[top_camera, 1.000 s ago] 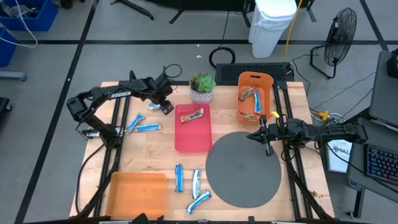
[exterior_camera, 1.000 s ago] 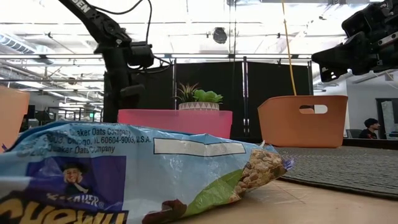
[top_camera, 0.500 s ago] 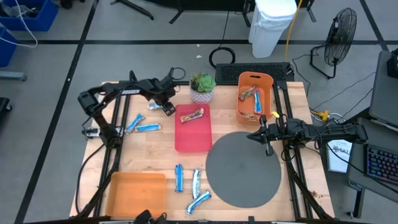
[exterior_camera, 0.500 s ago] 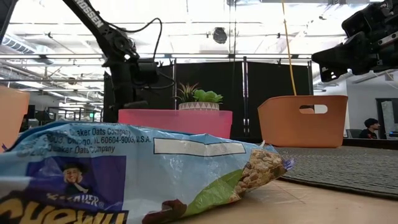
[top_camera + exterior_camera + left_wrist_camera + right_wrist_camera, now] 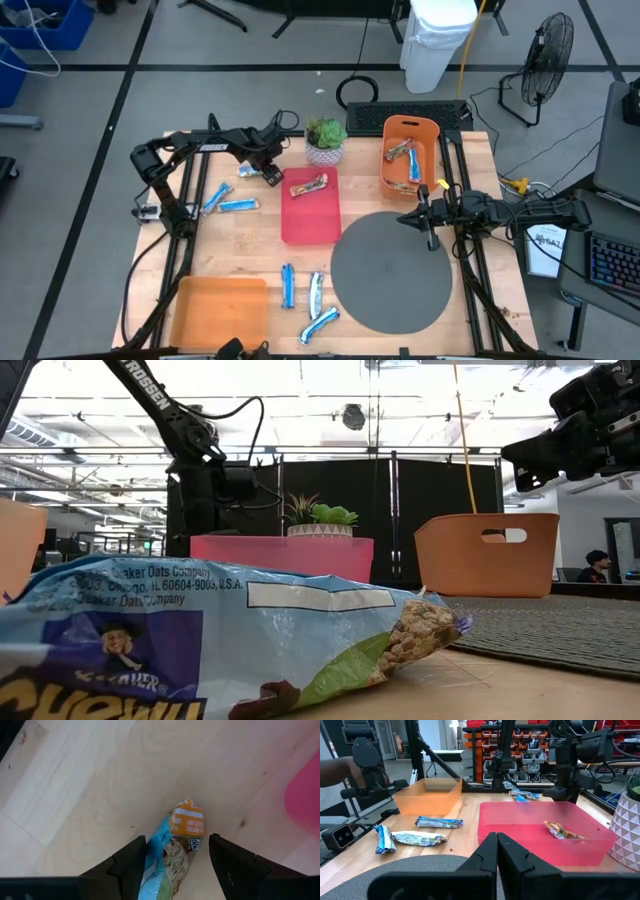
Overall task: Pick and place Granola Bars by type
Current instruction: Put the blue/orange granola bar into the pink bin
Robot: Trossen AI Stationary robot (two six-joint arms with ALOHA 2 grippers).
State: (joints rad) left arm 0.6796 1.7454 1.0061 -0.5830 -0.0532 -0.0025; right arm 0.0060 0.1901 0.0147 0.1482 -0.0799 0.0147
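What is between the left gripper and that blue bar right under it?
Nothing visible. The left gripper is open with the blue bar lying on the table between its fingers, and bare wood all round. The red tray sits off to one side.

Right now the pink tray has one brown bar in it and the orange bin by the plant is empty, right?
Not quite: the orange bin holds three bars, as the high view shows. The pink tray does hold one brown bar.
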